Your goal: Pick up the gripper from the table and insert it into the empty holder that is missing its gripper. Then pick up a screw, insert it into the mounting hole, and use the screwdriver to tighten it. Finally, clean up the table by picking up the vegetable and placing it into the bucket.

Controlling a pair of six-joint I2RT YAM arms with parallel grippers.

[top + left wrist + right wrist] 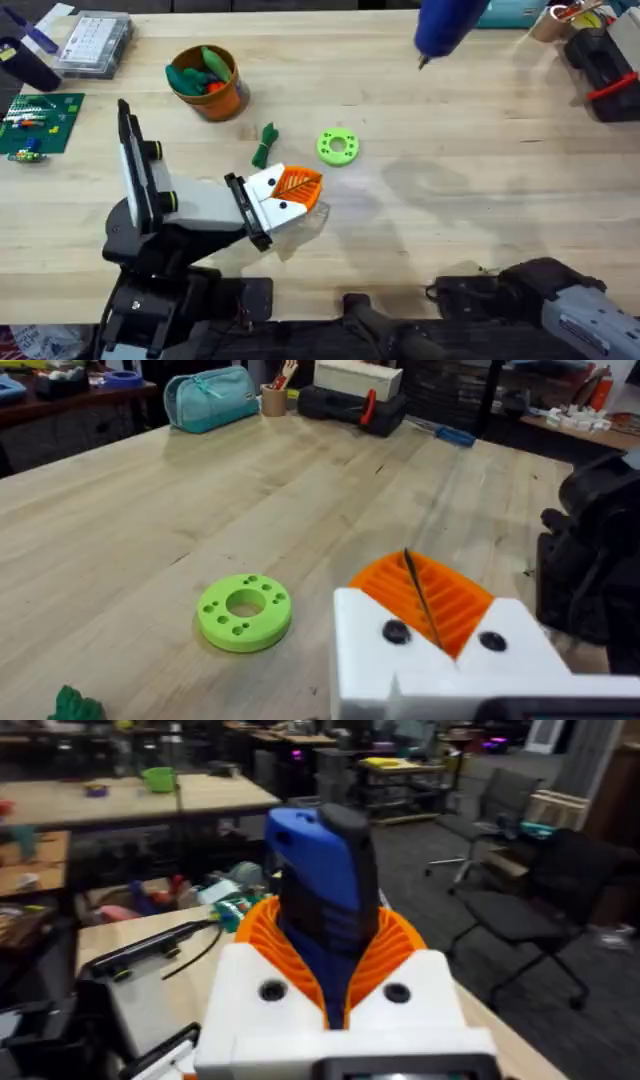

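Right wrist view, right claw (335,975) clamping screwdriver (325,895), tilted, apparently aloft

Even bright overhead light; soft shadows on table (480,150); screwdriver (325,910) motion-blurred; far room background soft.
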